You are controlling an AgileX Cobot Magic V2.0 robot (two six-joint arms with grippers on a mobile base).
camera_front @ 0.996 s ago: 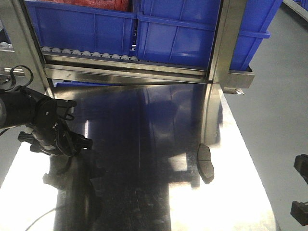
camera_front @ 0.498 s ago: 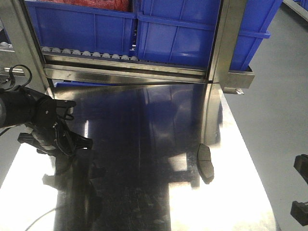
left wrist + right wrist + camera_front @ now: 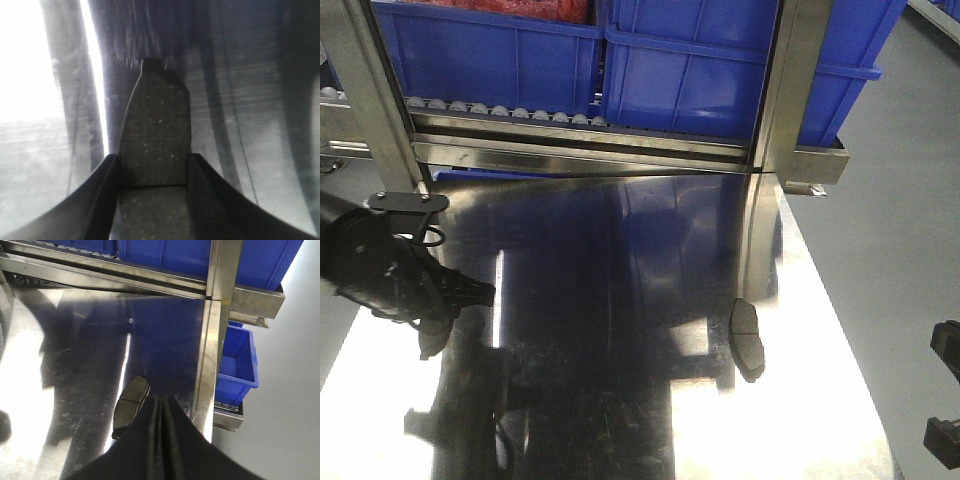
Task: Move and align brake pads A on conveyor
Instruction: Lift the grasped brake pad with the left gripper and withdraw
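Steel, shiny and streaked with blue reflections, is forming the worktop (image 3: pixel 620 300). At its far edge a roller rack (image 3: pixel 570 150) is carrying blue bins (image 3: pixel 500 55).

The left arm (image 3: pixel 390 265) is reaching in over the worktop's left edge, about midway along it. In the left wrist view the left claw (image 3: pixel 152 157) is gripping a brake pad (image 3: pixel 156 120), with its two black fingers (image 3: pixel 100 195) pressing against the pad's long sides. The dark, speckled pad is sticking out lengthwise past the fingertips, and a thin groove is crossing it between the fingers. Whether its far end is touching the steel, I cannot tell.

The other brake pad (image 3: pixel 748 338) is lying flat near the worktop's right edge, in line with the rack's steel post (image 3: pixel 780 90). The right claw (image 3: pixel 161 402) is hovering high up, off to the right of this pad — its fingers are pressing together with nothing between them, and the pad (image 3: pixel 131 407) is sitting below and to the left of the tips, apart from them.
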